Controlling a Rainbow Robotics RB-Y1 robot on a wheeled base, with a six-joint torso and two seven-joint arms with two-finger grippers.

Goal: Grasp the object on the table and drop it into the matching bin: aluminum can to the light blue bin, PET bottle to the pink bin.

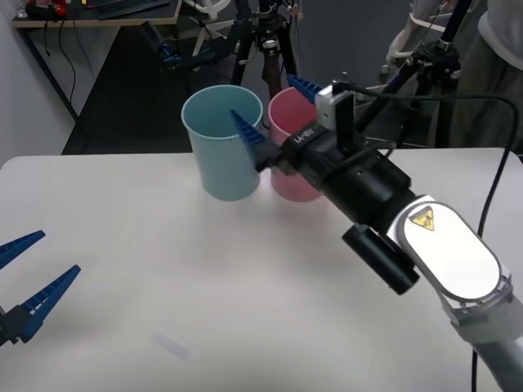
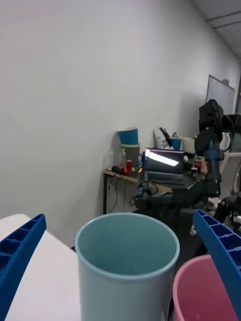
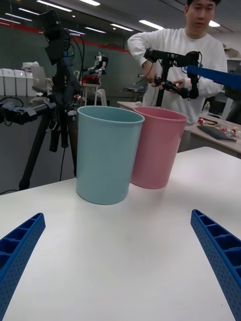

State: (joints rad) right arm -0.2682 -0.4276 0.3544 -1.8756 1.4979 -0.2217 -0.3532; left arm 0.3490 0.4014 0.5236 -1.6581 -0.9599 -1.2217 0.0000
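Our right gripper (image 1: 265, 110) was moving over the two bins at the far side of the white counter (image 1: 122, 245), its blue fingers (image 1: 243, 126) spread wide apart and holding nothing. One finger reached across the mouth of the light blue bin (image 1: 221, 159) and the other sat above the rim of the pink bin (image 1: 288, 184), so the open gap lay roughly over the seam where the two bins touch, leaning toward the blue one. In the right wrist view the blue bin (image 2: 125, 266) stood directly below between the fingers, with the pink bin (image 2: 201, 291) off to one side.

We could not see the can anywhere: not on the counter, not between the fingers, and the inside of the blue bin was hidden too deep to check. We judged that the can most likely lay inside the blue bin, since wide-open fingers moving over that rim fit a drop just made (though that is a reading, not something shown).

Our left gripper (image 1: 20, 282) waited low at the near left edge of the counter, fingers open and empty, well apart from the bins, presumably kept out of the working arm's way.
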